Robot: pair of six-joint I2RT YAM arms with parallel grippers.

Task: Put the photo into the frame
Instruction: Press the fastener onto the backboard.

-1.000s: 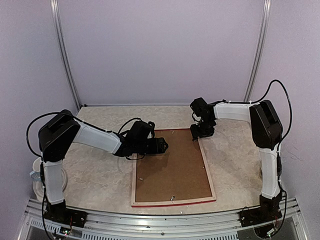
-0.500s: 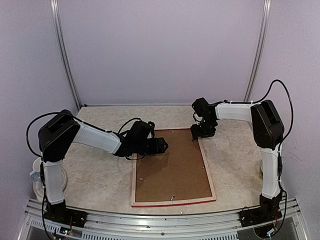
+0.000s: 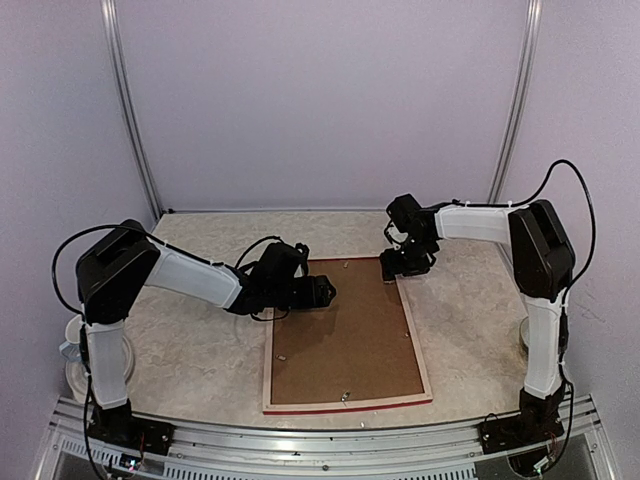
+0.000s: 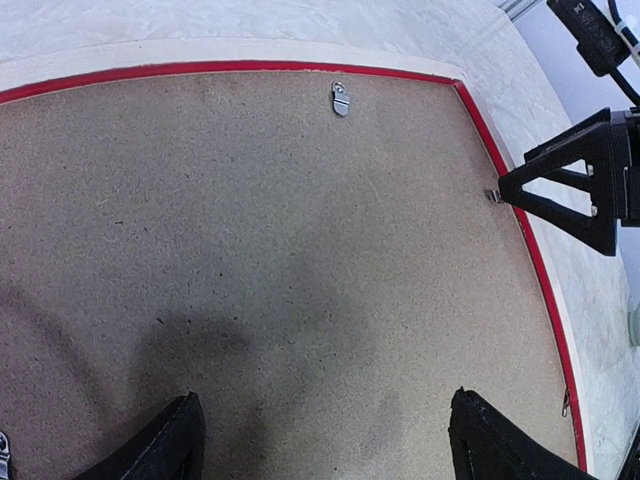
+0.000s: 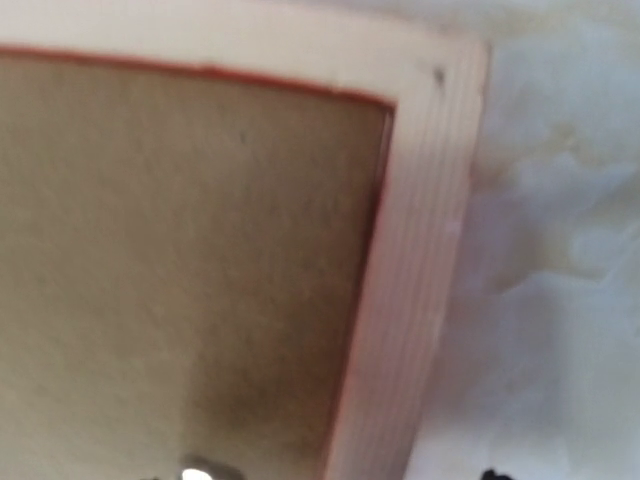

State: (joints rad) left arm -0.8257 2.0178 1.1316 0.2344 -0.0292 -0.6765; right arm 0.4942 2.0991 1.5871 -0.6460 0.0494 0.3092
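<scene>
I see open table (image 3: 190, 350) left and right of the frame (image 3: 345, 406) | left gripper (image 3: 325, 292), fingers spread, hangs over its far-left part | right gripper (image 3: 398, 265) sits at its far-right corner | backing board (image 3: 345, 340) between them is flat, only small clips (image 4: 341, 98) stand up | walls (image 3: 320, 100) close the far side and both flanks

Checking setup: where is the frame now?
Top view: the frame lies back-up at centre, left gripper over its far-left part, right gripper at its far-right corner.

Soft even light, right wrist view blurred, faint shadows
</scene>
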